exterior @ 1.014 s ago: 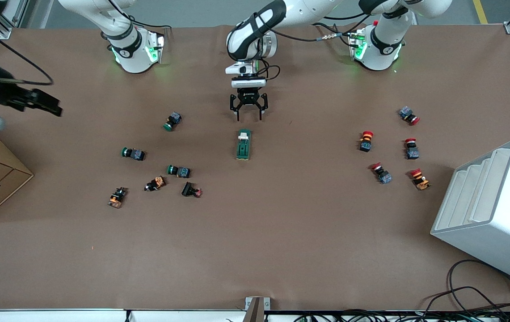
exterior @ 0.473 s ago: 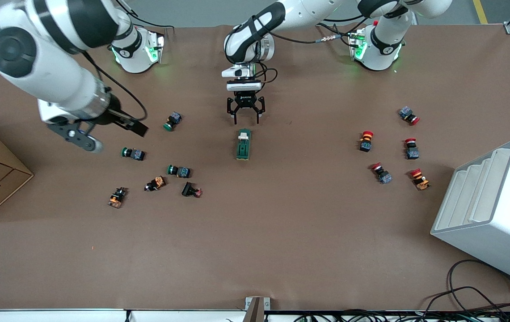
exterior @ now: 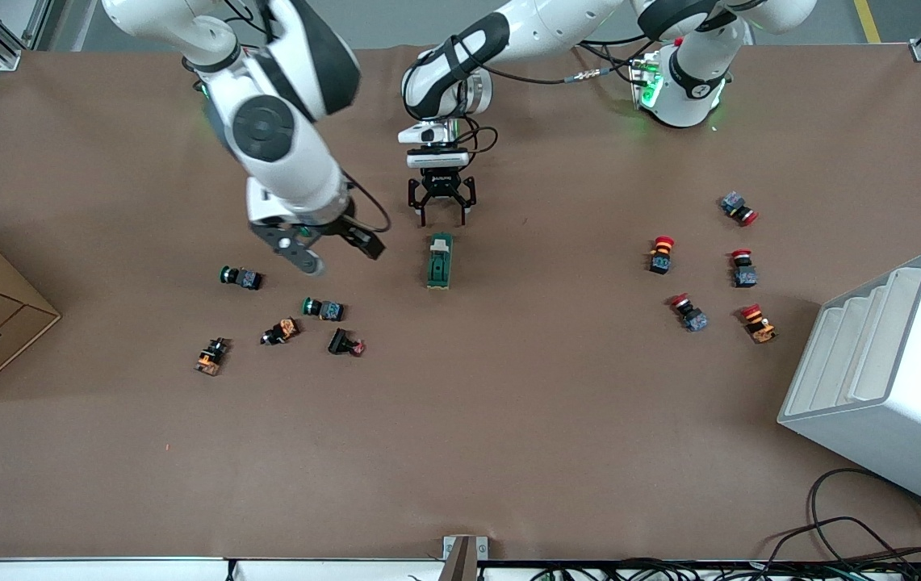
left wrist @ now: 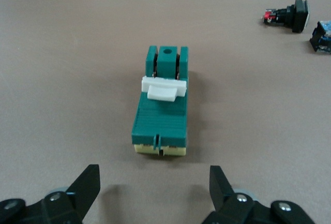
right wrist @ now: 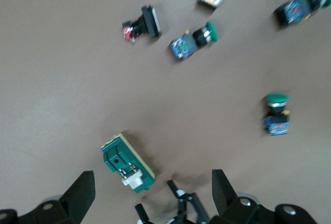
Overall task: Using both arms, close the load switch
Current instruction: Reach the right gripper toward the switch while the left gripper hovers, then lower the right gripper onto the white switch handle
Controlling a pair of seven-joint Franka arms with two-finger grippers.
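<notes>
Fingers are spreading wide on both: left gripper [exterior: 441, 212] hovering just short of the load switch [exterior: 439, 261] at frame centre, right gripper [exterior: 331, 246] beside it. Switch looks light, rigid, likely to slide; pinch its long sides, push the white lever [left wrist: 164, 87].

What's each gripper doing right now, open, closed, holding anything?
Left gripper: open, empty, just short of the load switch.
Right gripper: open, empty, over the table beside the load switch.

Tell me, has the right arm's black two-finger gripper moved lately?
Yes. The right gripper swept from the table's edge toward the dark green load switch, which stayed put.
</notes>
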